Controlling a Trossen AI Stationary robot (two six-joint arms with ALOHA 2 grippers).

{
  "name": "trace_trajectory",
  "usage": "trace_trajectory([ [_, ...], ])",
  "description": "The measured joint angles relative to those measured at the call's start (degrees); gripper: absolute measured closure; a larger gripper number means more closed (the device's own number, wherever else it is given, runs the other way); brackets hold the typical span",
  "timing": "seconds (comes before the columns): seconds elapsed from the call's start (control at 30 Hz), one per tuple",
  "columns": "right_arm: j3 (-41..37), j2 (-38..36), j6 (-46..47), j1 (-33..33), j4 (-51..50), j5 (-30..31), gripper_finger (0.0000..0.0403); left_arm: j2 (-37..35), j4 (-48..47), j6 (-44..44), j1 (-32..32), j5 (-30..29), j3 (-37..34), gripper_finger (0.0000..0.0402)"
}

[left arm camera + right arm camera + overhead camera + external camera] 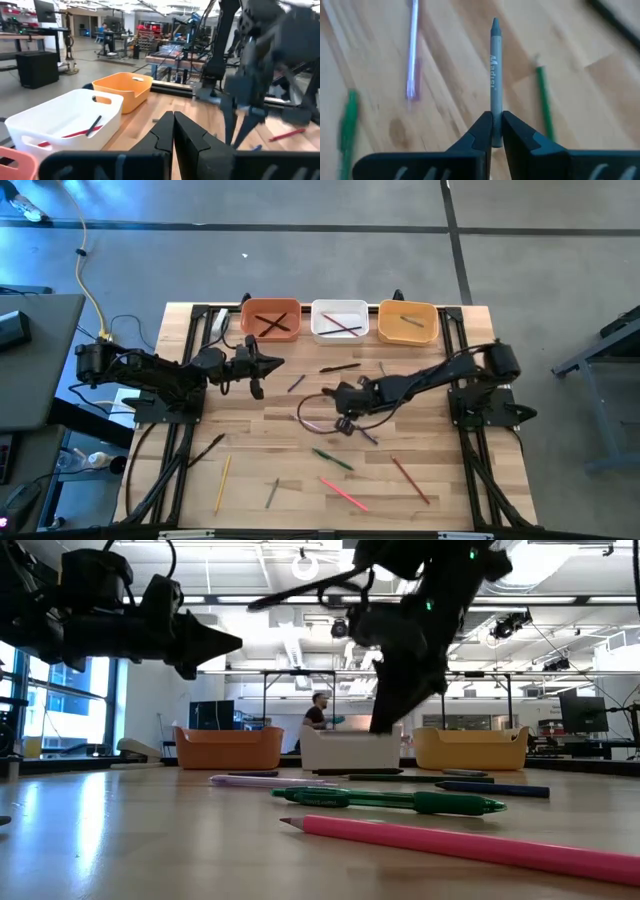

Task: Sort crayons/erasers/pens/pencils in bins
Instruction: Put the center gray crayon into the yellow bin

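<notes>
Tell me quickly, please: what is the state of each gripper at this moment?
Left gripper: closed, holding nothing, raised in front of the bins.
Right gripper: closed on a grey crayon, above the middle of the table.

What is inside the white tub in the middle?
The white tub holds a red stick and a dark stick lying crossed on its floor. In the level view its near wall hides the contents, so anything smaller tucked against the walls cannot be told.
</notes>
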Motion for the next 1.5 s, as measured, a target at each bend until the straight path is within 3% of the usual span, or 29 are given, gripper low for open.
trace_trajectory([
  [0.17, 0.07, -4.57, 2.34, -1.93, -0.22, -0.39, 0.0378, 0.0, -0.73, 0.29, -0.04, -0.8, 0.0, 0.0401],
  [0.37, 0.11, -8.78, 3.76, -6.63, 0.03, -5.26, 0.0378, 0.0, -0.73, 0.29, -0.04, -0.94, 0.0, 0.0401],
  [0.5, 0.22, -11.55, 6.37, -12.71, -2.99, -6.44, 0.0378, -0.02, -0.77, 0.29, -0.07, -0.94, 0.0, 0.0401],
  [0.67, 0.22, -12.69, 2.28, -23.31, -15.22, -3.5, 0.0378, 0.0, -0.88, 0.29, -0.07, -0.92, 0.0, 0.0401],
  [0.83, 0.21, -12.69, -4.96, -34.48, -23.2, 0.26, 0.0378, 0.0, -1.1, 0.29, -0.07, -0.94, -0.01, 0.0401],
  [1.13, 0.22, -12.36, -16.93, -50.28, -20.54, 0.14, 0.0378, 0.0, -1.1, 0.29, -0.07, -0.94, 0.0, 0.0401],
  [1.5, 0.24, -0.04, -25.31, -58.85, -12.68, -3.61, 0.0378, 0.0, -1.12, 0.28, -0.07, -0.94, 0.0, 0.0401],
])
